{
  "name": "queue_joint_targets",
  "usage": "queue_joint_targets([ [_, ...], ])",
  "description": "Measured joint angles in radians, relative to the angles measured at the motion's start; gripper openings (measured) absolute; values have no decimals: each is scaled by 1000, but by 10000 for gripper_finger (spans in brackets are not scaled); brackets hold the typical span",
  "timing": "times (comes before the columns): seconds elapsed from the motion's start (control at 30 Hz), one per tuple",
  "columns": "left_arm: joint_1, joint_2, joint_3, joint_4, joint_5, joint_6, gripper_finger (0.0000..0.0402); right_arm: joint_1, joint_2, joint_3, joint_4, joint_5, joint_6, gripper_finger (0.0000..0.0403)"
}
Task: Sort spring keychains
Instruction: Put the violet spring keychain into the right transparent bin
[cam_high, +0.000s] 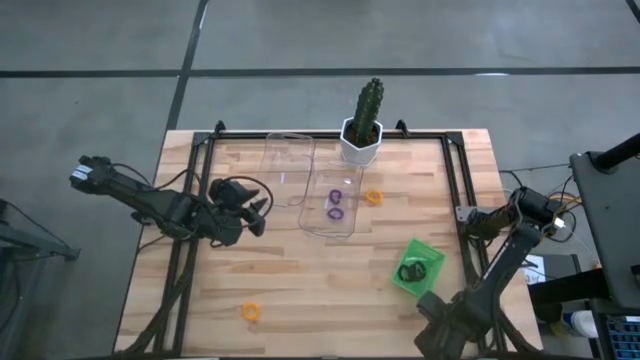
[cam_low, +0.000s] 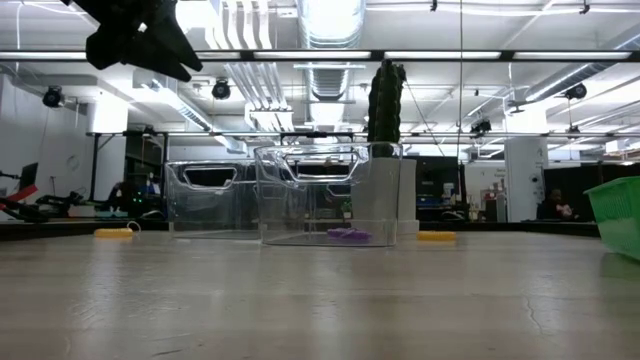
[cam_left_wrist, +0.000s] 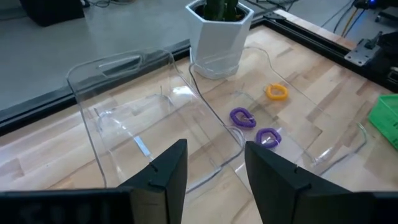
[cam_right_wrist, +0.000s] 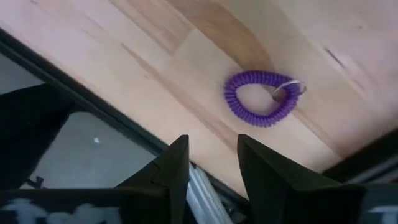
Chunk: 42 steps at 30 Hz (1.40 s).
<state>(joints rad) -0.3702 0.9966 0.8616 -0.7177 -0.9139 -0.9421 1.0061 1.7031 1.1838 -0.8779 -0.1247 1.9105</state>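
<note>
Two purple spring keychains (cam_high: 334, 203) lie in the right-hand clear tray (cam_high: 348, 225). The clear tray beside it on the left (cam_high: 288, 160) holds nothing that I can see. One orange keychain (cam_high: 373, 197) lies on the wood right of the trays, and another (cam_high: 250, 312) lies near the front edge. Black keychains (cam_high: 412, 270) sit in the green tray (cam_high: 425, 252). My left gripper (cam_left_wrist: 214, 180) hangs open above the table, left of the trays. My right gripper (cam_right_wrist: 213, 165) points down, open, above a purple keychain (cam_right_wrist: 261, 99) that lies flat near the table's edge.
A cactus in a white pot (cam_high: 362, 135) stands at the far edge behind the trays. A black metal frame (cam_high: 455, 190) runs along the table's sides. Bare wood lies between the trays and the near edge. My right arm (cam_high: 480, 290) reaches over the near right corner.
</note>
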Motion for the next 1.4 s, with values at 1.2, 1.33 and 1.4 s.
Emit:
queue_joint_targets([
  [1.2, 0, 0, 0, 4, 42, -29, 153, 58, 1, -231, 306, 51, -6, 134],
  [1.33, 0, 0, 0, 4, 42, -30, 153, 59, 3, -187, 305, 48, -39, 134],
  [1.4, 0, 0, 0, 4, 42, -30, 153, 59, 3, -175, 296, 49, -48, 133],
])
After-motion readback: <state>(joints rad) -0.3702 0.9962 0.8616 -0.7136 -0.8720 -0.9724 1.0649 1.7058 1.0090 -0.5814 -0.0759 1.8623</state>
